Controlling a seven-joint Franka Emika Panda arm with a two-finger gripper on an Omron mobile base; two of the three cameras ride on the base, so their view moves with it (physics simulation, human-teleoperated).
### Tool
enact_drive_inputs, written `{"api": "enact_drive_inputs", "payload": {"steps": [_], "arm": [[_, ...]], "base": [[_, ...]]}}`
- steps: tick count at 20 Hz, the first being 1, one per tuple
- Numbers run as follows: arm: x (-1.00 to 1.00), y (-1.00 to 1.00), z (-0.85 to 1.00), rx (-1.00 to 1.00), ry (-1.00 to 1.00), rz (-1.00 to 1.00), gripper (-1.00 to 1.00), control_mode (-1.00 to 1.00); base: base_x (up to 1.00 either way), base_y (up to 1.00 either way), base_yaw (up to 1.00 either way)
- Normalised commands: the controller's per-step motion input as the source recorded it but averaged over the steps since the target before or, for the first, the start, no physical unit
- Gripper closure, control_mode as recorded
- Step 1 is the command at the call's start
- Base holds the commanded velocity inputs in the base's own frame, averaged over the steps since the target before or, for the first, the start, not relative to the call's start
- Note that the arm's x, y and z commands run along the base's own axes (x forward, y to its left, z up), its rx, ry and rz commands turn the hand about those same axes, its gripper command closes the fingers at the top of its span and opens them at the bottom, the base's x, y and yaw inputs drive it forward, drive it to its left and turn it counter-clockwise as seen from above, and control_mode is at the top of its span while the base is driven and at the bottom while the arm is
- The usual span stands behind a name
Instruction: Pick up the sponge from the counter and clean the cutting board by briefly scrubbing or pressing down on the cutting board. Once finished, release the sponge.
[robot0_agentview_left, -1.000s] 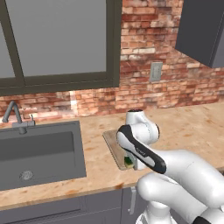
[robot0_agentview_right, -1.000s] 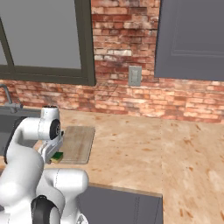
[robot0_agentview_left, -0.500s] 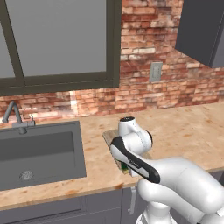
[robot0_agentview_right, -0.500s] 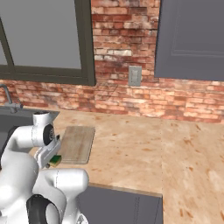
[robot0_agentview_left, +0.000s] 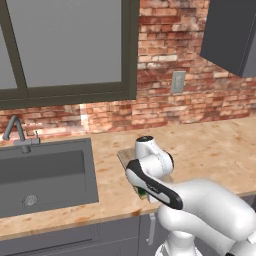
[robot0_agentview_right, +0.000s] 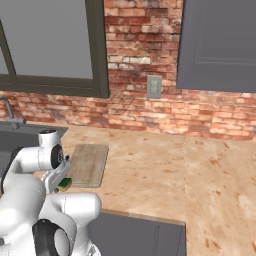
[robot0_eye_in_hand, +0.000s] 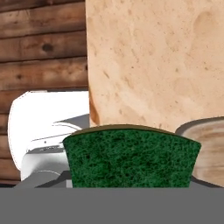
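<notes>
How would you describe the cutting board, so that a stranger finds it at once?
Start at the dark sink in the speckled counter. Just right of it, below the window, lies the cutting board: a flat pale wooden rectangle, far larger than the green sponge at its near edge.

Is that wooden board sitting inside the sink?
No, the cutting board lies flat on the counter, to the right of the dark sink.
</notes>
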Motion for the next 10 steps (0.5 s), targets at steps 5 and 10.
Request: {"api": "enact_drive_inputs", "payload": {"steps": [5, 10], "arm": [[0.22, 0.0, 0.0, 0.0, 0.0, 0.01, 1.0, -1.0], [0.34, 0.02, 0.0, 0.0, 0.0, 0.0, 1.0, -1.0]], "base": [[0.0, 0.0, 0.0], [0.0, 0.0, 0.0]]}}
